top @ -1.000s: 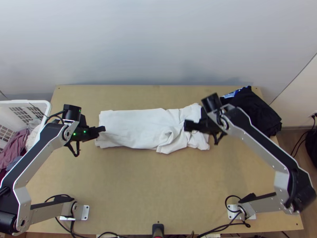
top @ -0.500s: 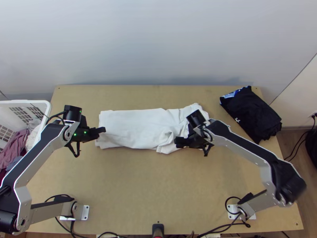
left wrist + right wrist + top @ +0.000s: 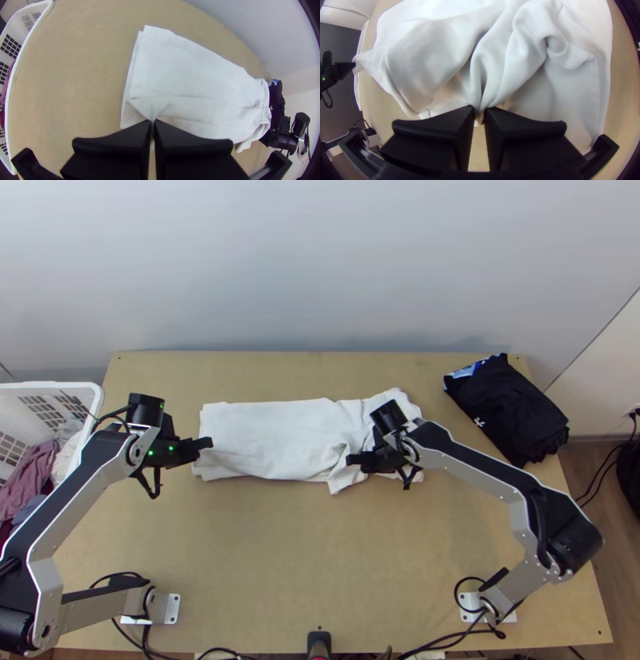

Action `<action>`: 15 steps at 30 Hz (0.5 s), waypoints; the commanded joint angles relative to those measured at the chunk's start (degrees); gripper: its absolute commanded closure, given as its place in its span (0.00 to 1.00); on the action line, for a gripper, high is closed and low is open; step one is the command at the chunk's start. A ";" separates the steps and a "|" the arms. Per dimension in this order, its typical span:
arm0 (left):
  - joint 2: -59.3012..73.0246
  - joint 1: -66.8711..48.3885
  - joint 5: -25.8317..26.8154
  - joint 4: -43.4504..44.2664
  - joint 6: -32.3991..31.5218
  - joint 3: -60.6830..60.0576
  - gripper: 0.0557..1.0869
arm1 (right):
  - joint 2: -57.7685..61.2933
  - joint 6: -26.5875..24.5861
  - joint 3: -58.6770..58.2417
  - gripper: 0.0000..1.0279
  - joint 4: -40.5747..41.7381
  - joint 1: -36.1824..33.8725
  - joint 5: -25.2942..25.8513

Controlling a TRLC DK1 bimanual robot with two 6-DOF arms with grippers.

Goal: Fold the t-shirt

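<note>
The white t-shirt [image 3: 272, 434] lies as a long folded strip across the table, smooth on its left part and bunched toward its right end. At its left end, my left gripper [image 3: 210, 442] is shut on the near edge; the left wrist view shows cloth pinched between the fingertips of that gripper [image 3: 152, 122]. My right gripper [image 3: 350, 460] is over the rumpled right part, near its front edge. In the right wrist view, a gathered fold of the t-shirt [image 3: 500, 56] runs into the closed fingertips of this gripper [image 3: 481, 115].
A folded black garment [image 3: 512, 412] lies at the table's back right corner. Beyond the left edge stands a white basket [image 3: 88, 390] with clothes in it. Bare tabletop [image 3: 312, 548] stretches between the shirt and the near edge.
My right gripper has moved left and slightly toward the near edge, and the cloth beneath it has shifted, a flap now hanging nearer the front. The left arm has stayed almost still.
</note>
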 commanded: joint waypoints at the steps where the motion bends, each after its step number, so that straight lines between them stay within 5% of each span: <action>1: -1.10 0.09 0.16 -0.45 0.11 -0.06 0.96 | -3.27 -1.66 -0.79 0.97 -2.85 -1.46 0.85; 8: -7.43 0.27 1.04 -6.51 0.11 0.82 0.96 | -11.35 -5.08 -2.10 0.97 -18.23 -2.86 -3.19; 15: -17.54 0.09 8.95 -22.16 5.21 0.11 0.96 | -24.10 -6.05 -5.62 0.97 -25.87 -3.39 -7.50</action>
